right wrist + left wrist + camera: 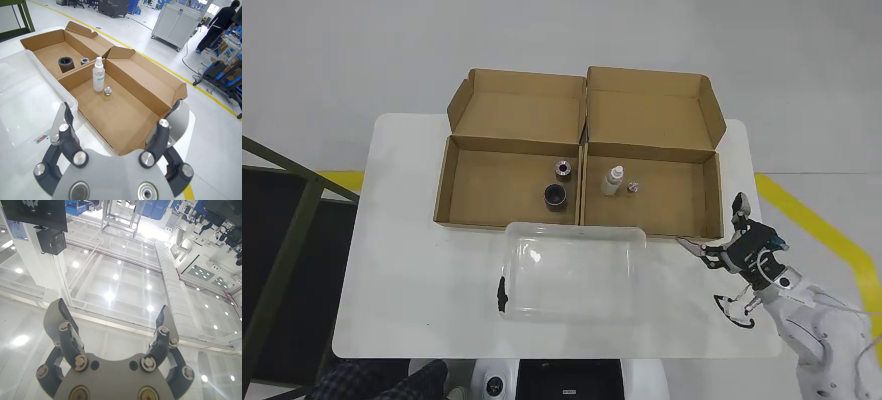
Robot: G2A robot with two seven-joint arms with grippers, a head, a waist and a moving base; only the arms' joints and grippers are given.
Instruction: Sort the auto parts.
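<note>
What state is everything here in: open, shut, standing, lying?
Left box: open, lid back.
Right box: open, lid back.
Spray bottle: upright, in right box.
Small fitting: upright, beside the bottle.
Dark sleeve: upright, in left box.
Metal ring: hole up, in left box.
Left pincer: open, empty.
Right pincer: open, empty.

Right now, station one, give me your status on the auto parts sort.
Left hand open, aimed at ceiling. Right hand open, by right box. Sleeve, collar in left box; bottle, fitting in right. Clear bin alongside.
</note>
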